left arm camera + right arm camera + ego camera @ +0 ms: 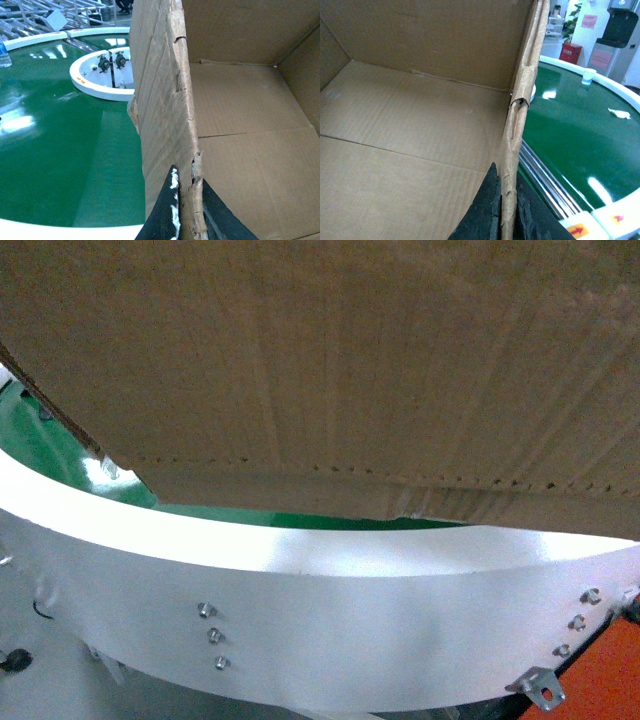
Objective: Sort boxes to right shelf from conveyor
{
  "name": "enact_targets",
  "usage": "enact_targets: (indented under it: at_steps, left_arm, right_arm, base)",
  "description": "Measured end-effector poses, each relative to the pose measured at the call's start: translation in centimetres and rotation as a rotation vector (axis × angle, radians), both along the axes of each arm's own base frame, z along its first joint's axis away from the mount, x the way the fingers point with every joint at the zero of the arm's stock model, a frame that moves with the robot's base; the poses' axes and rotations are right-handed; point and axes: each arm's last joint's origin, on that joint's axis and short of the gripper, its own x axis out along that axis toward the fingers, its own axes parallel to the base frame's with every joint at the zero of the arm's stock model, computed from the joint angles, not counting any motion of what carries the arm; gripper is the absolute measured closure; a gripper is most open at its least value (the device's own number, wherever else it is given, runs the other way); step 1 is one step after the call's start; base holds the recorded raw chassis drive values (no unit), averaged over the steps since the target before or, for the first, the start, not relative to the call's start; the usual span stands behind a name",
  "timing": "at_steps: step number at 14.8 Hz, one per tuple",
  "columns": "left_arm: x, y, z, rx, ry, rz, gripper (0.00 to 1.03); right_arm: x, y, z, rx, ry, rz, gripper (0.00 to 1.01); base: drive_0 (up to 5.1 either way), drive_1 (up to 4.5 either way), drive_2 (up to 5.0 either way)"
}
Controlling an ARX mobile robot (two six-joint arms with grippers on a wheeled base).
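Two black tools grip one large brown corrugated cardboard box (330, 360) by its ragged side walls, the left tool (189, 200) pinching one wall, the right tool (506, 205) pinching the opposite. Its empty body sits over the glossy green, white-rimmed curved conveyor (300, 580).

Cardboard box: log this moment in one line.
left gripper: shut on cardboard box wall | right gripper: shut on opposite wall | box over conveyor

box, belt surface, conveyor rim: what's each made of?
Cardboard box: brown corrugated cardboard, matte; fluting lines and a ragged torn rim show. Conveyor surface: glossy green, probably plastic or rubber belting; it mirrors the lights. Conveyor rim: looks like white painted metal, smooth, with small bolts.
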Motion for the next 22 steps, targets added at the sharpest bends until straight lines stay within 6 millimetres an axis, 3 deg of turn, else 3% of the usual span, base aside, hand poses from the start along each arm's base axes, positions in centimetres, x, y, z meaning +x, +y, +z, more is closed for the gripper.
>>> enact_targets:
  at_steps: [10, 22]
  left_arm:
    - [-0.03, 0.01, 0.04, 0.0, -0.002, 0.0, 1.01]
    - [-0.11, 0.04, 0.13, -0.001, -0.007, 0.001, 1.01]
  right_arm:
    - [0.0, 0.0, 0.0, 0.0, 0.0, 0.0, 0.98]
    - [-0.01, 0.0, 0.02, 0.0, -0.002, 0.002, 0.98]
  base:
    - [0.0, -4.2, 4.1]
    - [-1.2, -1.21, -1.2]
